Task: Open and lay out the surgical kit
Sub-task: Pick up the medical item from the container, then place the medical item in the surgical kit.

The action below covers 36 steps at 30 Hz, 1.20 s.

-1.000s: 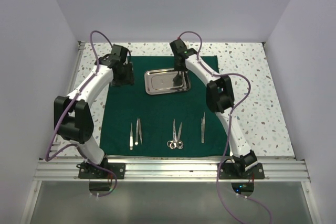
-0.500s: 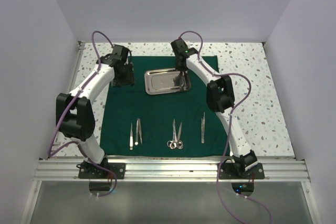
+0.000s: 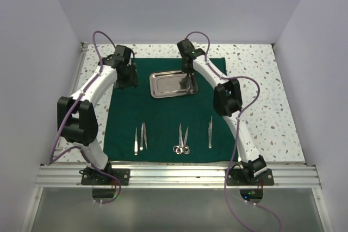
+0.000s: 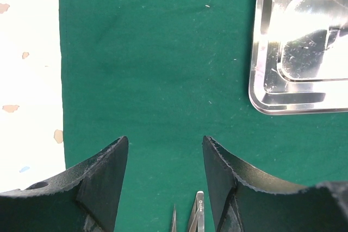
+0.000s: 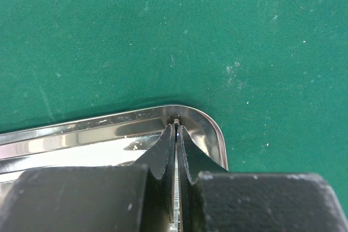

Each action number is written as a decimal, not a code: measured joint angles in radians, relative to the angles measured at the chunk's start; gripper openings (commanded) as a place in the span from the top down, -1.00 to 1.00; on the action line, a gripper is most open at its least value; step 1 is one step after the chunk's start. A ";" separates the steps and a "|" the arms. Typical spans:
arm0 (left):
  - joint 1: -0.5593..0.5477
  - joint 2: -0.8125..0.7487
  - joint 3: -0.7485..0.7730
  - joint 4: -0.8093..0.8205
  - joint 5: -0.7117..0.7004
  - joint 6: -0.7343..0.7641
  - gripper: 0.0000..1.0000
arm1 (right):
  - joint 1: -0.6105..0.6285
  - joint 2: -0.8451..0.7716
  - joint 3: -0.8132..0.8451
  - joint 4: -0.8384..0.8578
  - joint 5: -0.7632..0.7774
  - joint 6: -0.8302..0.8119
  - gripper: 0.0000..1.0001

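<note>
The surgical kit lies opened out. Its dark green cloth is spread flat on the speckled surface. The steel tray sits on the far half of the cloth. The tweezers and scissors lie in a row along the near half, well apart from the tray.

The right claw is clenched, with its tips down inside the tray's far right corner, against the upturned rim. A thin bright sliver shows between the fingers; I cannot tell whether anything is pinched there. The left claw is released and grasps nothing. It hangs over bare cloth just left of the tray.

The tray looks thin, stiff and light, and its polish is likely slippery. A push at the corner would probably slide or swivel it, and may drag the cloth into wrinkles. The surest hold is on the raised rim, one finger inside and one outside, midway along a side.

The instruments are slim and lie flat, so they are best pinched across the shaft near the middle. The cloth is limp and best taken at an edge or corner.
</note>
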 measured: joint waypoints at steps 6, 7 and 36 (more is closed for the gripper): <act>0.000 0.000 0.012 0.001 0.008 0.000 -0.21 | -0.001 -0.019 0.000 -0.014 -0.003 -0.002 1.00; 0.000 0.000 0.014 0.001 0.010 0.000 -0.20 | -0.001 -0.028 0.000 -0.017 -0.003 -0.002 1.00; 0.000 0.197 0.169 -0.001 0.077 -0.008 -0.20 | -0.002 -1.092 -1.355 0.185 -0.102 0.014 1.00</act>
